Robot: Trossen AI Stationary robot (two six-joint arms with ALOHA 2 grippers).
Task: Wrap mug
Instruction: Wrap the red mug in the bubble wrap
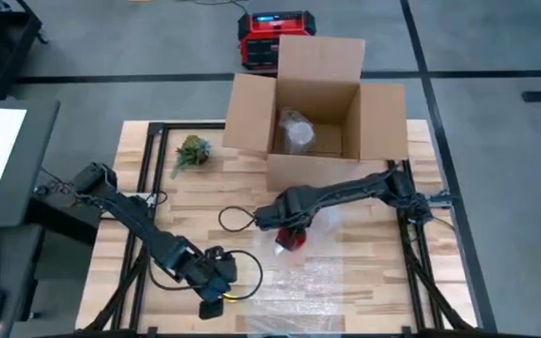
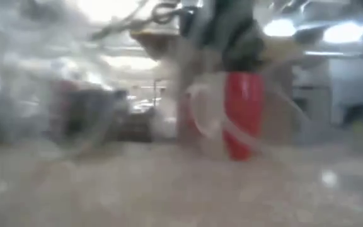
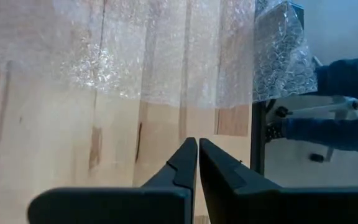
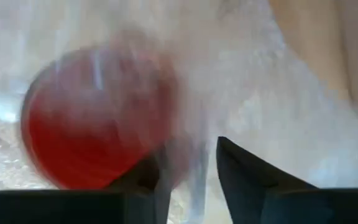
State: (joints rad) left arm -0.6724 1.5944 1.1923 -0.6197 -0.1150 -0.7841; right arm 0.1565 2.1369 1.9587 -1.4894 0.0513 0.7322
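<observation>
A red mug (image 1: 291, 241) stands upright at the far left corner of a clear bubble wrap sheet (image 1: 355, 277) spread on the wooden table. My right gripper (image 1: 287, 228) reaches in from the right and is shut on the mug from above. In the low view the mug (image 2: 242, 116) shows below the gripper, with a pale handle loop (image 2: 200, 120) at its side. My left gripper (image 1: 212, 305) is shut near the table's near edge, over bare wood (image 3: 73, 155) beside the wrap's edge (image 3: 166, 93). It touches nothing. My right gripper holds the mug at its rim (image 4: 166, 146), fingers pointing down from above. One finger (image 4: 151, 177) seems to be inside the mug's mouth and the other (image 4: 244, 171) outside its wall; blur hides the exact contact. The mug stays upright. Whether its base rests on the wrap, I cannot tell.
An open cardboard box (image 1: 317, 113) stands at the table's far side with a wrapped item (image 1: 297, 131) inside. A small green plant (image 1: 192, 150) lies at the far left. A person's blue trouser legs show beyond the table edge. Cables loop near both arms.
</observation>
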